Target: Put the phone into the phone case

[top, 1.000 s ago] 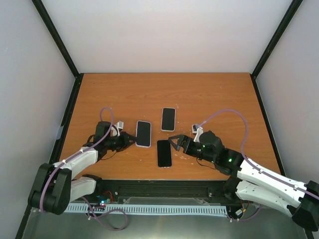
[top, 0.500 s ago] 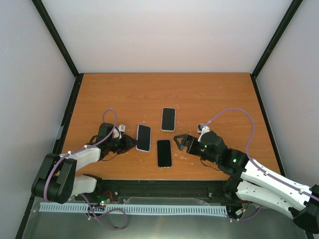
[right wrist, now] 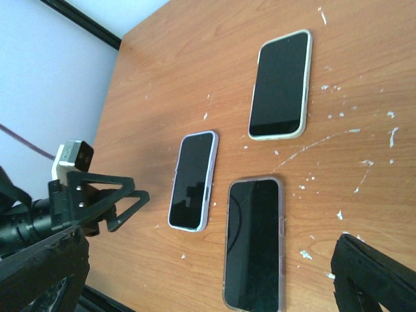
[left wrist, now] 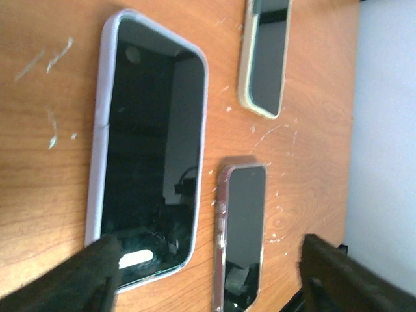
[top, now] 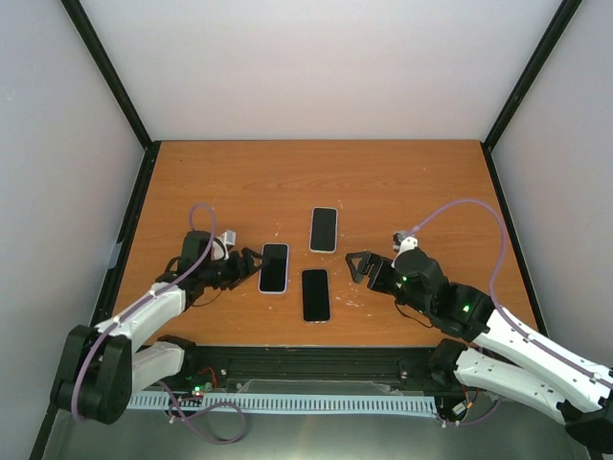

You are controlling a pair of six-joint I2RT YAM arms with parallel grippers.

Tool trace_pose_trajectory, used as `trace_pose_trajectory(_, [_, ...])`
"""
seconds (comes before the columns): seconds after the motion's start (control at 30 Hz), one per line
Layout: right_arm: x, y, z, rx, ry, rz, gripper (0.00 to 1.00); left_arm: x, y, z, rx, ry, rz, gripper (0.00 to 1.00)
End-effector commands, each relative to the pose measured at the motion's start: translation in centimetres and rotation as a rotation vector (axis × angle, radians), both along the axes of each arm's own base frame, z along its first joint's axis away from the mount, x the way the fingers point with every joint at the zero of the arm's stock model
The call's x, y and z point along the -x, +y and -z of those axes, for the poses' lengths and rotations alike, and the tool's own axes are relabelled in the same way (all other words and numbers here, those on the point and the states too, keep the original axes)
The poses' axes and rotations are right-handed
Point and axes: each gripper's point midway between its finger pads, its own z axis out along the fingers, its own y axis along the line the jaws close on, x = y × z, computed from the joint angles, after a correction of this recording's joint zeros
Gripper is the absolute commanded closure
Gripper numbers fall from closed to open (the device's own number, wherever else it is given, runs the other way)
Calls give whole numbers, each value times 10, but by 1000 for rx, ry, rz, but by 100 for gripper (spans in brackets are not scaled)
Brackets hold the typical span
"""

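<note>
Rightward since a second ago has gone the right claw (top: pixel 353 267), now clear of the pink-edged phone (top: pixel 315 294) at centre frame. Its fingers are apart, and its arm reaches in from the lower right. The left claw (top: pixel 251 268), also spread, lies low on the desk (top: pixel 239 182) just left of the phone (top: pixel 273 267). Its wrist view shows the lilac phone case (left wrist: pixel 97 149) rimming that phone, with one finger (left wrist: pixel 91 276) at the case's lower-left corner; whether they touch is unclear. A cream-cased phone (top: pixel 324 229) sits above.
</note>
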Motion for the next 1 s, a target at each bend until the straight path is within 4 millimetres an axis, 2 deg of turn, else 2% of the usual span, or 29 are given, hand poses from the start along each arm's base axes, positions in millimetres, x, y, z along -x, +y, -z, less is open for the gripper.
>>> trace_pose_trajectory(0.0, [-4, -20, -21, 56, -56, 61, 0, -13, 7, -48, -47, -105, -25, 6])
trace_pose_trajectory(0.07, [-5, -24, -31, 72, -78, 71, 0, -15, 11, -73, -68, -161, -29, 1])
trace_pose_trajectory(0.37, [-5, -43, -91, 133, -204, 78, 0, -8, 22, -200, -121, -482, -25, 1])
trace_pose_trajectory(0.43, [-3, -46, -107, 130, -232, 76, 0, -2, 22, -224, -117, -548, -12, 1])
trace_pose_trajectory(0.53, [-2, -53, -124, 123, -261, 91, 0, 4, 26, -250, -123, -590, -25, 0])
trace_pose_trajectory(0.63, [0, -59, -134, 112, -276, 104, 0, 12, 26, -272, -111, -634, -18, 0])
trace_pose_trajectory(0.77, [4, -60, -138, 88, -283, 96, 0, 23, 24, -288, -83, -686, -1, 1])
trace_pose_trajectory(0.97, [6, -61, -124, 74, -257, 100, 0, 32, 25, -287, -61, -735, -7, 1])
